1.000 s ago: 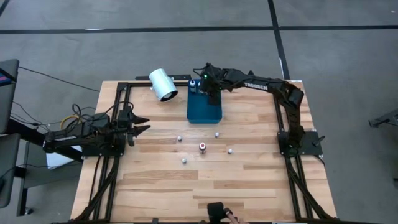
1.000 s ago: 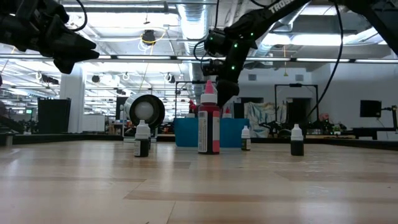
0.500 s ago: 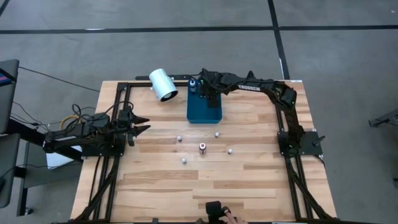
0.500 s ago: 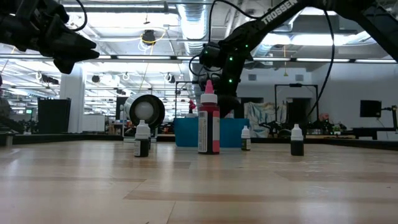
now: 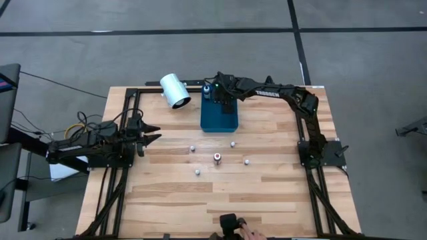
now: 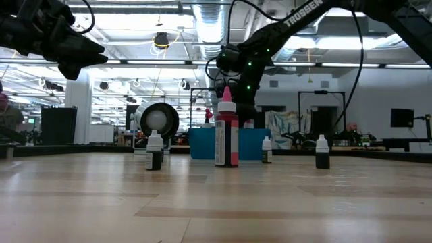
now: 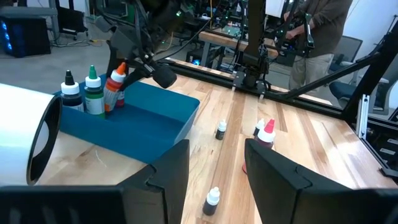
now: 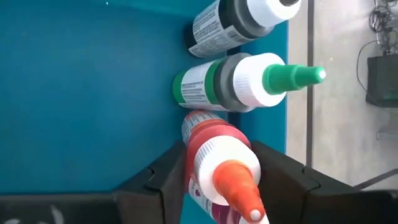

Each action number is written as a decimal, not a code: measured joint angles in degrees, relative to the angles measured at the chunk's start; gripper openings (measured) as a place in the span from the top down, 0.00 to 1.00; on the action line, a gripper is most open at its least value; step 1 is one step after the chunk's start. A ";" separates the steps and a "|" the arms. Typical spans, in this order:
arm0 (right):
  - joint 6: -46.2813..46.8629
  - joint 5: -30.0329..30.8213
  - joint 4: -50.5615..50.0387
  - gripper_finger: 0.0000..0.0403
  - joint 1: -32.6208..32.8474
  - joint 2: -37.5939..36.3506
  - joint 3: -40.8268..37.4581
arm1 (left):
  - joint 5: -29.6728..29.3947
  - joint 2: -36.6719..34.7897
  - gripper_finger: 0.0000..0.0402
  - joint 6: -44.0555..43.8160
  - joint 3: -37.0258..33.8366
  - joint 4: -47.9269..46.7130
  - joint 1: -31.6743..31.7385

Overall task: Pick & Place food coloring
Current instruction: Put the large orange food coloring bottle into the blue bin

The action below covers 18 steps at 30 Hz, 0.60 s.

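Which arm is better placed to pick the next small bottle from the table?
Probably the left. Its pincer hangs open beside the loose white-capped bottles, while the right pincer is over the blue rectangular tray, fingers around the orange-tipped red bottle.

From overhead, the small white-capped bottles point(image 5: 198, 172) scattered on the wooden table point(image 5: 267, 193) are too tiny to tell their colours. In the right wrist view the bottle under the orange-tipped red one runs off the picture's edge, and the black-bodied bottle point(image 8: 244, 20) beyond the green-tipped one point(image 8: 249, 79) is cut off too. From table height, the blue rectangular tray point(image 6: 202, 143) is partly hidden behind the tall pink-capped red bottle point(image 6: 227, 129).
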 joint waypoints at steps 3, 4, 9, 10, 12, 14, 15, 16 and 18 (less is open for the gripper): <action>0.00 0.08 0.05 0.55 -0.02 -0.03 0.00 | 0.01 0.00 0.64 -0.02 0.00 0.00 0.00; 0.00 0.05 0.05 0.53 -0.02 -0.04 0.00 | 0.02 0.00 0.64 -0.11 0.00 0.00 0.00; -0.87 0.73 0.09 0.45 -0.02 -0.07 0.00 | 0.35 0.00 0.64 -0.35 0.00 0.00 0.00; -0.87 1.52 0.15 0.44 -0.02 -0.07 0.00 | 0.35 0.00 0.64 -0.35 0.00 -0.02 0.00; -0.90 3.46 0.52 0.42 0.00 -0.07 0.00 | 0.35 0.00 0.64 -0.35 0.00 -0.01 -0.01; -0.92 5.12 1.14 0.41 0.00 -0.07 0.00 | 0.35 0.00 0.64 -0.35 0.00 -0.02 -0.02; -0.96 5.72 1.52 0.41 0.00 -0.07 0.00 | 0.35 0.00 0.64 -0.34 0.00 -0.01 0.00; -0.96 6.34 1.85 0.41 0.00 -0.09 0.00 | 0.35 0.00 0.64 -0.33 0.00 0.00 -0.02; -1.30 7.24 1.73 0.42 0.00 -0.11 0.25 | 0.33 0.00 0.64 -0.33 0.00 0.00 -0.01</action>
